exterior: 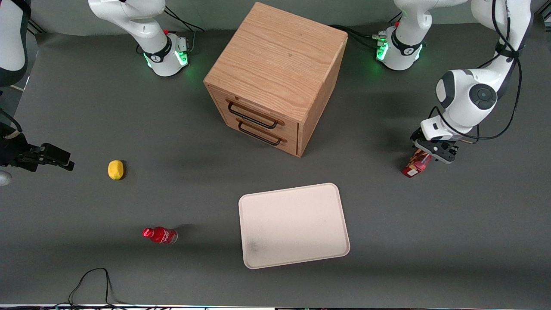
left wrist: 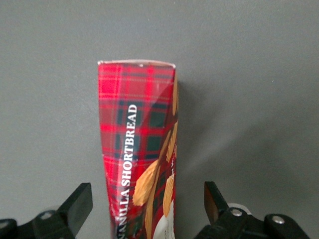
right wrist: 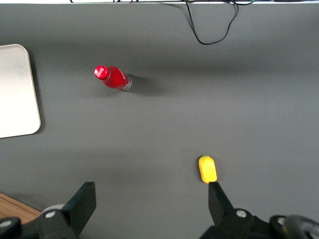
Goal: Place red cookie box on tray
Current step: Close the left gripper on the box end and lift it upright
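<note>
One red cookie box (exterior: 416, 165) lies between the gripper's (exterior: 432, 151) open jaws, one tray (exterior: 293, 224) well apart.

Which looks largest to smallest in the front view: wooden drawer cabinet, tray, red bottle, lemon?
1. Wooden drawer cabinet
2. Tray
3. Red bottle
4. Lemon, close to the bottle in size.

The hand is open around the red cookie box.

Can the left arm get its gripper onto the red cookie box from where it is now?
Probably yes. The gripper is already over the red cookie box, fingers open, one on each side and clear of the cardboard. Nothing else lies near it on the table.
</note>
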You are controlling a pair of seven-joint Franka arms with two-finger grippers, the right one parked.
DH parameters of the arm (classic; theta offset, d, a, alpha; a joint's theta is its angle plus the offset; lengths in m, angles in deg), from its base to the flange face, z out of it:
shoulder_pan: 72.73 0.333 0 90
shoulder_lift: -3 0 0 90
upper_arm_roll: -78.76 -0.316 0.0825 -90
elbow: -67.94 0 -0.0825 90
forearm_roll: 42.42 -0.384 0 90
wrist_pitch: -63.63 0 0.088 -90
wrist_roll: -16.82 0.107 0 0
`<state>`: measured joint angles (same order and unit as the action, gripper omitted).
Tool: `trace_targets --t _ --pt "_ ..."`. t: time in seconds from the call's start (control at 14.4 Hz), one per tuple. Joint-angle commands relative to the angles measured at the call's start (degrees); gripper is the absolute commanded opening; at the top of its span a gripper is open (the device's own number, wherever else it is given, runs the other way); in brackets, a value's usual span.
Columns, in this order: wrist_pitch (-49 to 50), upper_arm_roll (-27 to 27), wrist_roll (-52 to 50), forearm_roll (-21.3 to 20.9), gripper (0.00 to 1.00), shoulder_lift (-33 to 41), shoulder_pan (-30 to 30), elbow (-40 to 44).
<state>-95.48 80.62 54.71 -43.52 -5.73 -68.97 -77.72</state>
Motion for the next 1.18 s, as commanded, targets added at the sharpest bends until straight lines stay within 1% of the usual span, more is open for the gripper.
trace_targets --t 0.0,0.07,0.21,0.28,0.55,0.69,0.9,1.11 --pt "0.5 0.0 1.0 -0.5 0.62 0.2 0.8 0.4" --pt "1.0 -0.1 1.0 -0.5 0.42 0.4 0.7 0.4" --pt "1.2 -0.5 0.3 -0.5 0.05 0.7 0.8 0.4" --pt "1.7 -0.8 0.0 -0.3 0.00 0.8 0.7 0.5" --pt "3.8 -1.8 0.7 -0.3 0.00 2.3 0.7 0.8" --pt "7.7 -2.0 0.8 -0.3 0.00 4.5 0.7 2.1" --pt "19.2 -2.0 0.3 -0.3 0.00 8.6 0.7 6.9" --pt "35.0 -2.0 -0.2 -0.2 0.00 11.4 0.6 15.1"
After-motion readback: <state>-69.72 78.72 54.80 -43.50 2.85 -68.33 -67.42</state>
